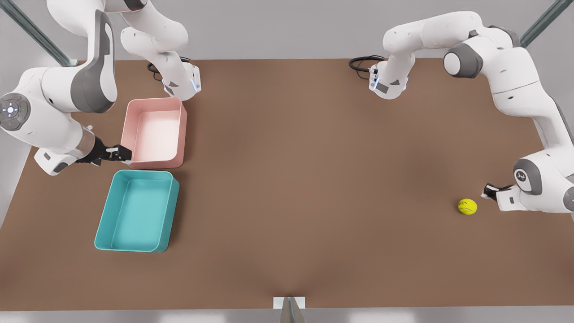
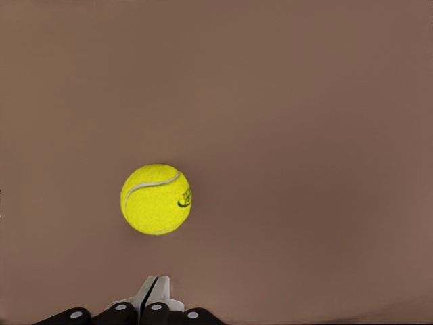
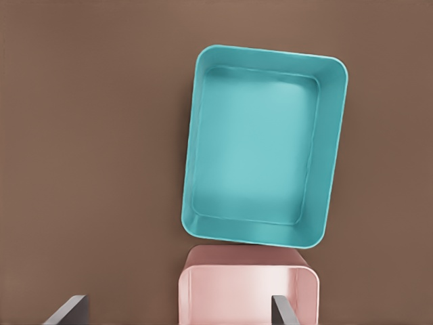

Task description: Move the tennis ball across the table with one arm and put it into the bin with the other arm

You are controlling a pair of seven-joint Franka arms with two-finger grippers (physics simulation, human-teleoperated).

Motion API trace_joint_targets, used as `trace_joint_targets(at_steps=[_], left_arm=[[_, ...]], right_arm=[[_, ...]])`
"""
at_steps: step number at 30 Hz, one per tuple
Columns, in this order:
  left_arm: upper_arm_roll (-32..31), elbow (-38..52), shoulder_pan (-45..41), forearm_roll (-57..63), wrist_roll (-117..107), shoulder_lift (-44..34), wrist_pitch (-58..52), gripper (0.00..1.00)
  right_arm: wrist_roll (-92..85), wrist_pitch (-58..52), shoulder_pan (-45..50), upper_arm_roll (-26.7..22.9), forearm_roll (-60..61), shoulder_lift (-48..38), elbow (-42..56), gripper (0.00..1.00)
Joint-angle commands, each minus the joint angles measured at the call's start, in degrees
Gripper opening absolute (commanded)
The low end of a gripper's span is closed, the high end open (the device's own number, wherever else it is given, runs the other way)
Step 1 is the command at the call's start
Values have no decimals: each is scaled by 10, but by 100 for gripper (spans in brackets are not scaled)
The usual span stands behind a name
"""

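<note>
Brown table (image 1: 287, 179): ball (image 1: 467, 206) rests at front view's right, just beside left gripper (image 1: 489, 192), fingers pressed together. Right gripper (image 1: 122, 154), fingers spread, waits by teal bin (image 1: 136, 211). Push ball through its centre so it rolls straight binward.

tennis ball (image 1: 467, 206) on table (image 1: 287, 179), front view's right | bin (image 1: 136, 211) far left, just before second bin (image 1: 156, 133)
</note>
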Motion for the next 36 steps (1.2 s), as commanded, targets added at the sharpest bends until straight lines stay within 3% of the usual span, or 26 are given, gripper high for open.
trace_joint_targets(at_steps=[1,8,11,23,27,30,34,36], left_arm=[[0,-3,7,-4,814,9,106,21],[20,-11,16,19,801,46,184,21],[20,-74,16,31,756,38,240,21],[20,-77,16,-1,766,41,246,21],[19,-103,6,0,628,41,241,21],[14,-141,-89,1,394,2,238,21],[-79,-141,-145,-21,57,-32,139,21],[-79,-139,-150,-22,38,-35,131,21]], right_arm=[[-3,2,-1,0,0,0,0,100],[-5,-3,-3,-3,-2,-6,8,100],[-4,-4,-3,-3,-2,-7,7,100],[-6,-4,6,-3,-6,-2,5,100],[-6,0,7,-3,-12,5,5,100],[-6,0,6,-3,-12,5,5,100],[-5,1,7,-2,-12,7,5,100],[-4,1,9,-2,-13,12,5,100]])
